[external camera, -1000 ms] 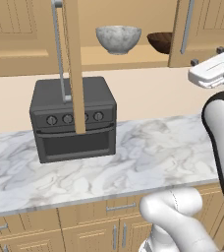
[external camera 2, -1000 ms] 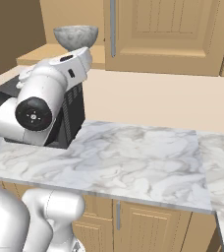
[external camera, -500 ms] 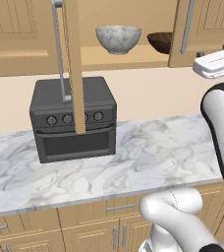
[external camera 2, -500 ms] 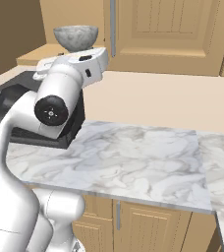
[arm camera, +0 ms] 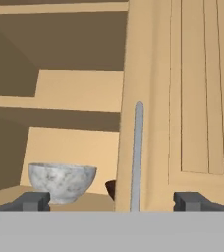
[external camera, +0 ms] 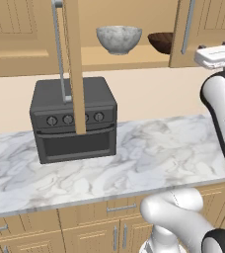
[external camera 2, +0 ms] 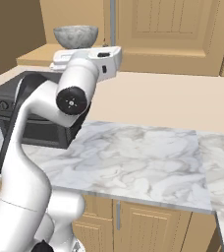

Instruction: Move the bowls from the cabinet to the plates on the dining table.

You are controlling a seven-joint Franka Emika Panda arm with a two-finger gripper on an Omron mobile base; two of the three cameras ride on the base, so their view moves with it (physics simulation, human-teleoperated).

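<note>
The robot's gripper (arm camera: pixel 112 202) stands spread to its widest and empty, its two dark fingertips (arm camera: pixel 33 201) set far apart at the bottom of the hand view and touching nothing. Between them rises the long silver bar handle (arm camera: pixel 136 156) of a light tan panelled door (arm camera: pixel 192 93) of the wall cabinet (external camera: pixel 134 54), which hangs shut. On the cabinet's lowest shelf sits the deep, round bowl of grey-white marbled stone (external camera: pixel 119 39); just beside it, at 3 o'clock in the left base view, the darker brown wooden bowl (external camera: pixel 161 42) is half hidden behind the door edge. The white arm (external camera 2: pixel 45 128) rises from its base, bends at a dark elbow joint and reaches level toward the shelf, the hand held at shelf height. Below the cabinet, at 7 o'clock from the stone bowl, a boxy black oven (external camera: pixel 74 125) with round knobs stands on a veined marble counter (external camera: pixel 149 163).
</note>
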